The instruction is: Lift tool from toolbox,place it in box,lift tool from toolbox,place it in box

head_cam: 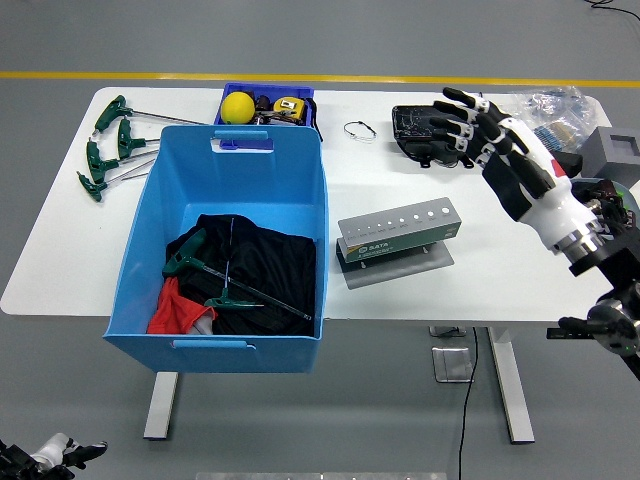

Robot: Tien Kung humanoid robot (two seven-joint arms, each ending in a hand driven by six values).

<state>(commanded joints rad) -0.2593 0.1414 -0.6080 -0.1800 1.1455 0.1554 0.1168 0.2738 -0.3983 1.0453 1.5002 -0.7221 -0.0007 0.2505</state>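
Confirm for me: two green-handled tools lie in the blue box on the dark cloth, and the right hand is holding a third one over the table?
Not quite. The head view shows the right hand open and empty. Two green-handled tools do lie in the blue box on the dark cloth.

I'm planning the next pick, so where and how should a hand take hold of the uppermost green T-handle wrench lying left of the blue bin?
Grip the uppermost T-handle wrench by its green handle, coming down from above. The handle is its thickest part, and its thin shaft lies flat on the white table, pointing right toward the blue bin.
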